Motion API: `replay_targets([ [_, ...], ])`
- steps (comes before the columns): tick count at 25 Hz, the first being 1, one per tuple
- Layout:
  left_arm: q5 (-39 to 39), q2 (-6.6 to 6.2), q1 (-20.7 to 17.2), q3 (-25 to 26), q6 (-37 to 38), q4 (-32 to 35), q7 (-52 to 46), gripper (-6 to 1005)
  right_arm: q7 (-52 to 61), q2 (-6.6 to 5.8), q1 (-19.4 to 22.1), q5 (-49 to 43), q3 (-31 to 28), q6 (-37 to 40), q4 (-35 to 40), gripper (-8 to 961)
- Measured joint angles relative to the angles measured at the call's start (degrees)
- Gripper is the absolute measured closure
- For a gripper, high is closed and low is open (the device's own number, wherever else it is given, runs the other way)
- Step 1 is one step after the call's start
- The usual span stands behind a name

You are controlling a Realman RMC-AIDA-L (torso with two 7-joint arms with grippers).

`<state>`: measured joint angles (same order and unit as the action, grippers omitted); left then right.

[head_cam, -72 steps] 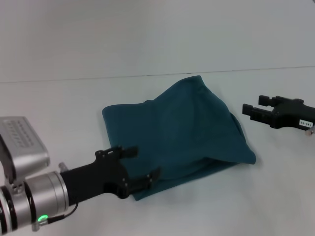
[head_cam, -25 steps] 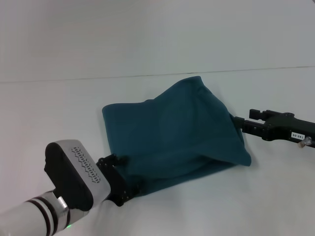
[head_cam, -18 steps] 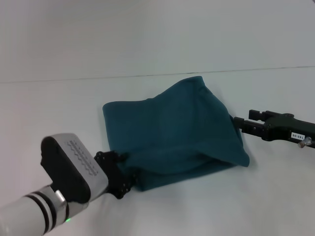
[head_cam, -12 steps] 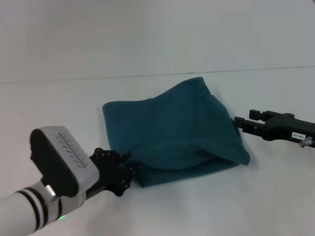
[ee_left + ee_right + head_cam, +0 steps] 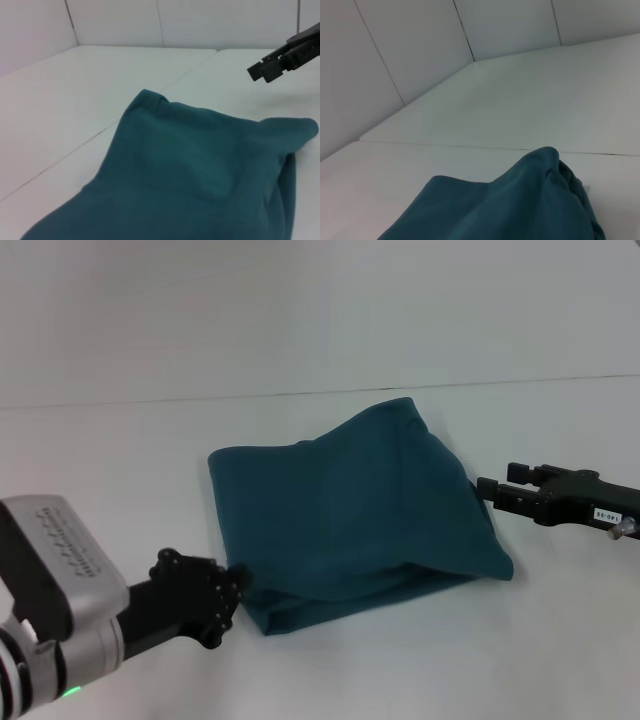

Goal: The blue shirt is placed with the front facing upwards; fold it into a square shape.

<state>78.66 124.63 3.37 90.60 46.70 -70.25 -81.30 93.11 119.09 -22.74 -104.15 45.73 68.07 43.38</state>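
Shirt: the blue shirt (image 5: 350, 510) lies bunched and folded over on the table (image 5: 150, 460), about mid-table.
Left side: the left gripper (image 5: 232, 590) sits at the shirt's near left corner, just beside its edge.
Right side: the right gripper (image 5: 487, 490) sits at the shirt's right edge, close against the cloth.
Behind: bare table, then the wall (image 5: 300, 310).

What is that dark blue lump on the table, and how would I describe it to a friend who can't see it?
Find the wide white table; near its middle, between two black robot grippers, lies the blue shirt, folded into a thick, roughly square bundle. The left gripper sits at its near corner, the right gripper at its side. It is the only coloured, soft thing there.
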Motion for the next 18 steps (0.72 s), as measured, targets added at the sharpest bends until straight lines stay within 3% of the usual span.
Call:
replay_targets([
  [5,11.8,-0.05,1.7,1.4,-0.1,3.8,1.5,946,-0.6,0.20,0.0,1.0,-1.2,0.4,0.2,263],
  [12,26.9,0.01,9.0,-0.2,-0.3,13.9,10.4,940,-5.1,0.47,-0.6,4.1,-3.7,0.0,-2.9,273],
  [18,36.7,0.00,9.6,0.0,-0.5,17.3,19.3,937,-21.1,1.03,-4.3,10.8,-1.2,1.1,-12.2,506],
])
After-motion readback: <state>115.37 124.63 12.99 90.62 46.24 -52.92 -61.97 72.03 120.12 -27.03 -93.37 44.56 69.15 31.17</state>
